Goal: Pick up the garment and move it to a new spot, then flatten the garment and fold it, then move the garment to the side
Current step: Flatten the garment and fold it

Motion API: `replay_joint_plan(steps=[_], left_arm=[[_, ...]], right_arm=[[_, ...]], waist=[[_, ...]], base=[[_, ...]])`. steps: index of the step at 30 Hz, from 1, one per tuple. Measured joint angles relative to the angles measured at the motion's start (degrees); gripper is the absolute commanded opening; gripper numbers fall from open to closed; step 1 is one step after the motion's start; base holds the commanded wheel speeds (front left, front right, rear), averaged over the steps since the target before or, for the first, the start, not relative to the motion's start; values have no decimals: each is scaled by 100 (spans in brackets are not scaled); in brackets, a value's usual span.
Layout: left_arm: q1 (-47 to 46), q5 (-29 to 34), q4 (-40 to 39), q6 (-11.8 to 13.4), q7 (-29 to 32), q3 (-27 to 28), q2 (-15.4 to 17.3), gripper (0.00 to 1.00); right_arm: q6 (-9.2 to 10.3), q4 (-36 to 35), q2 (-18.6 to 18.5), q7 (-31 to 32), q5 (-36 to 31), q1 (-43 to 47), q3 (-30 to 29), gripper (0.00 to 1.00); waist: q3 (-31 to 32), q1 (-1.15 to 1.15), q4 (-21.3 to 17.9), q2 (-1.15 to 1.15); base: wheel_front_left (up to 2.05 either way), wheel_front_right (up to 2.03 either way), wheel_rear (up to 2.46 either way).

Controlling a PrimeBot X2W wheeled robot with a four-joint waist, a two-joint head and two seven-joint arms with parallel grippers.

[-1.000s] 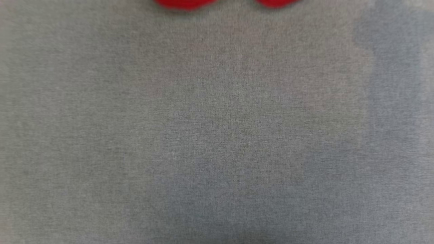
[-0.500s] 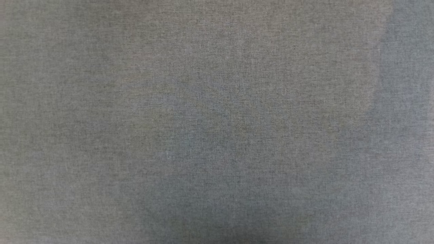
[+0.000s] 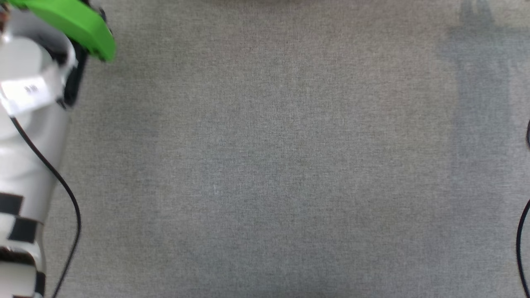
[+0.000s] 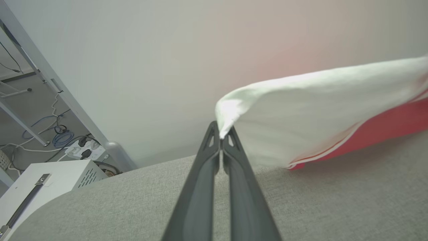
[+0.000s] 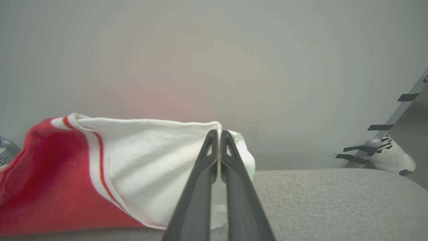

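In the left wrist view the left gripper (image 4: 221, 136) stands at mid-frame, its jaws pressed together on a white tip of the garment (image 4: 301, 113). From the fingertips the cloth runs to the right edge: white first, then striped trim, then red along the lower right. It hangs over the grey surface (image 4: 334, 201) across the bottom; I cannot tell whether the two touch. In the right wrist view the right gripper (image 5: 219, 134) is likewise closed at centre, pinching the white hem. There the garment spreads left of the fingers, red at lower left. A shoe (image 5: 391, 159) sits at the right edge. In the head view a pale forearm (image 3: 25, 124) with a green cover (image 3: 74, 25) shows at upper left over the surface.
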State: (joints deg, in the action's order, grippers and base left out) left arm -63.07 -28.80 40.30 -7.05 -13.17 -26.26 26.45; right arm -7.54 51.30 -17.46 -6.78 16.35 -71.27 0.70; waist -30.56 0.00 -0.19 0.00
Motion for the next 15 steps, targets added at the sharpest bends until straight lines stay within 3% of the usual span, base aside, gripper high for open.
replay_joint_plan(steps=[8, 15], left_arm=[[1484, -100, 80, 26, 113, -399, -133, 0], [2543, -296, -75, 110, 454, -505, -155, 0]], right_arm=[[1, -588, -160, 563, 1141, 1810, 845, 0], [1, -1247, -639, 981, 1878, 3046, 1212, 0]], waist=[[645, -1, 6, 0], [1245, -1, 27, 0]], base=[[0, 0, 0], [0, 0, 0]])
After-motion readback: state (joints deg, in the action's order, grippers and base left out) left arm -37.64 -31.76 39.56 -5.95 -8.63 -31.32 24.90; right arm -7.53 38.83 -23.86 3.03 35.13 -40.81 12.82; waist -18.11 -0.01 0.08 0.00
